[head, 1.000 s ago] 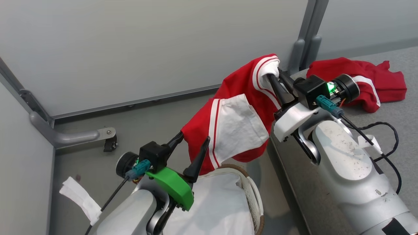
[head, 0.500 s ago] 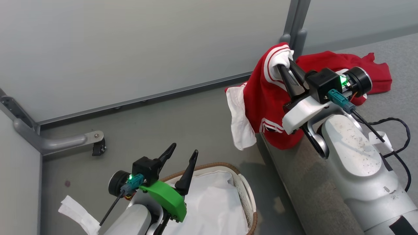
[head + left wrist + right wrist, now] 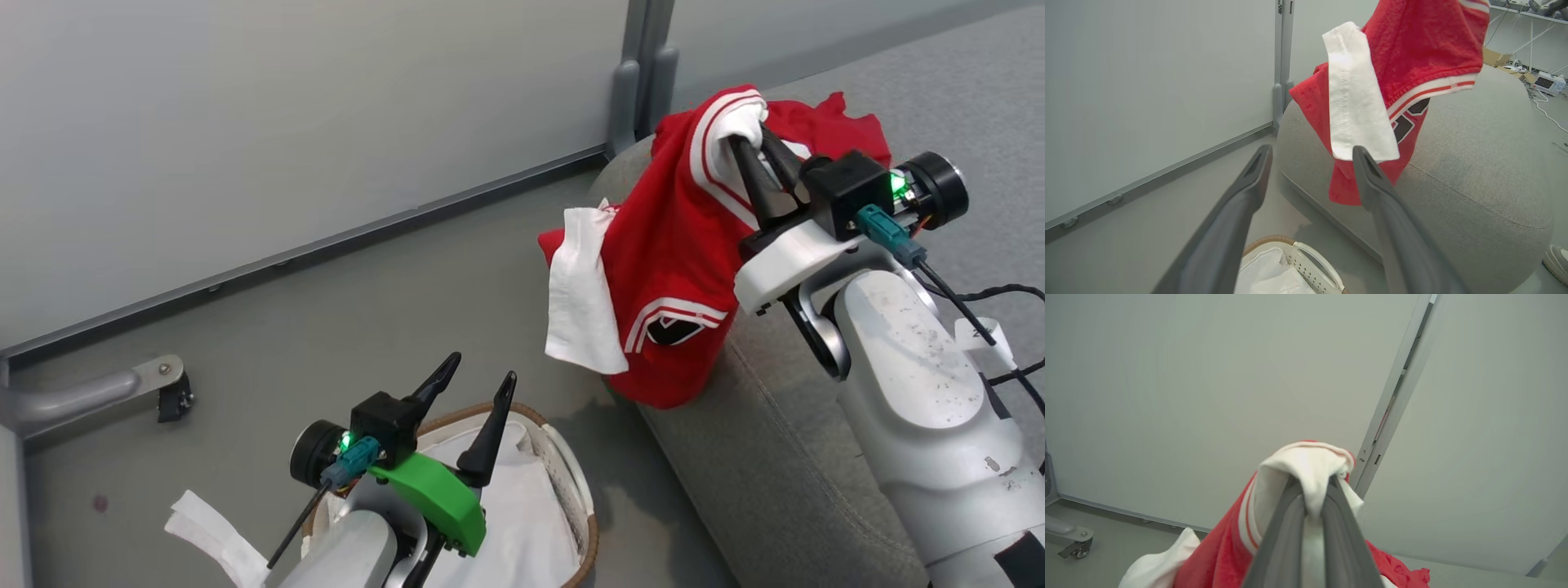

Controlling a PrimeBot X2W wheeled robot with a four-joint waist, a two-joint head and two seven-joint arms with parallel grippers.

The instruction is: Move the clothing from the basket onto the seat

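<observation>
1. The right tool (image 3: 751, 140) is clenched on the white cuff (image 3: 739, 122) of the jersey (image 3: 669, 237), holding it up above the rounded end of the sofa (image 3: 775, 457).
2. The jersey hangs from that grip and drapes down past the sofa's near corner. Whether its hem touches the upholstery, I cannot tell.
3. A white sleeve (image 3: 580, 294) dangles on the jersey's floor side, and dark lettering shows just below the striped hem.
4. A second red garment (image 3: 841, 131) lies on the sofa top, behind the right tool.
5. The left tool (image 3: 482, 369) is released, fingers spread with nothing between them, hovering over the basket (image 3: 571, 482).
6. The basket stands on the floor (image 3: 326, 327) near the sofa's end, its white liner (image 3: 531, 523) showing inside.
</observation>
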